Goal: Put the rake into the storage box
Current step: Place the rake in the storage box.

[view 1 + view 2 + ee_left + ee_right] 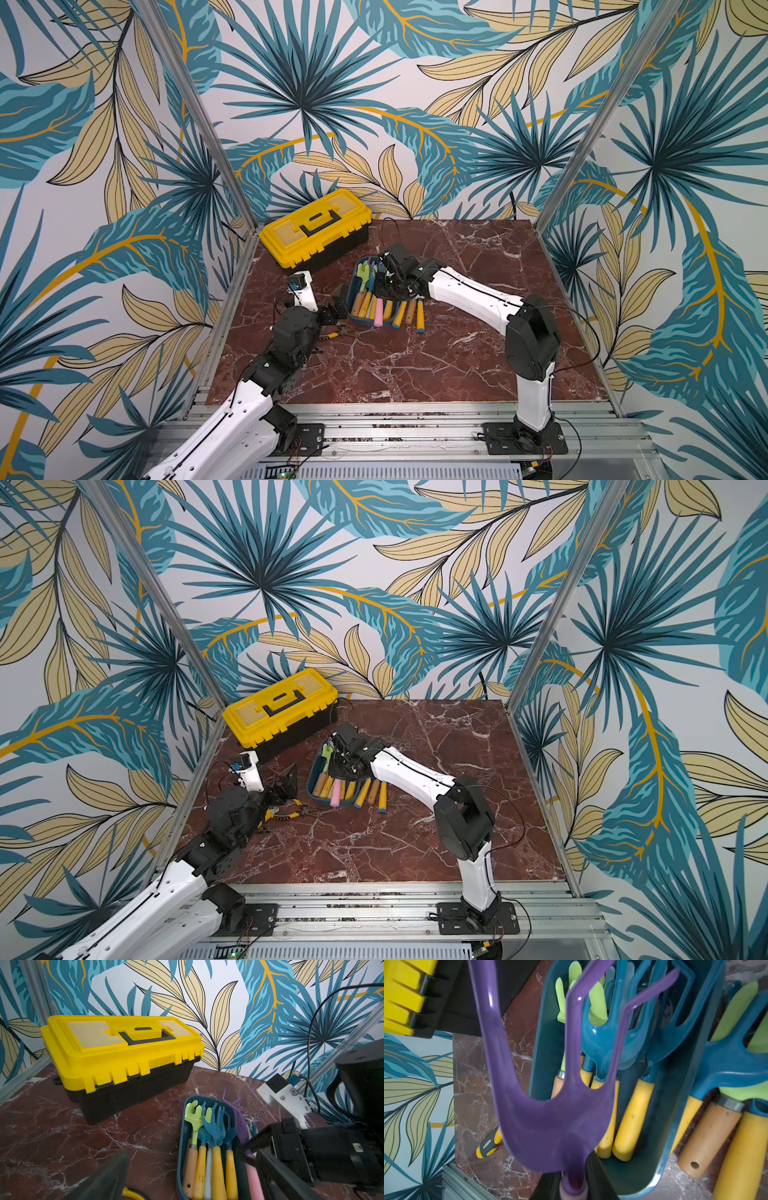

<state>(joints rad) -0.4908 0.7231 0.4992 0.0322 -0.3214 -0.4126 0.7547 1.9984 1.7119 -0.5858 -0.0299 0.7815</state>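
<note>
Rake [550, 1115] runs lengthwise along storage box [660, 1126], tines toward back wall [436, 187].

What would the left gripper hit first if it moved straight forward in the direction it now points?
Most likely the right gripper: it lies just ahead of the open left gripper, with rake handles below it. Depth is hard to judge.

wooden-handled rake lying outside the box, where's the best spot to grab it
Grip the wooden handle near its free end, coming down from above with jaws across it. It lies flat on the table, and its green head is tucked under a blue rake.
</note>
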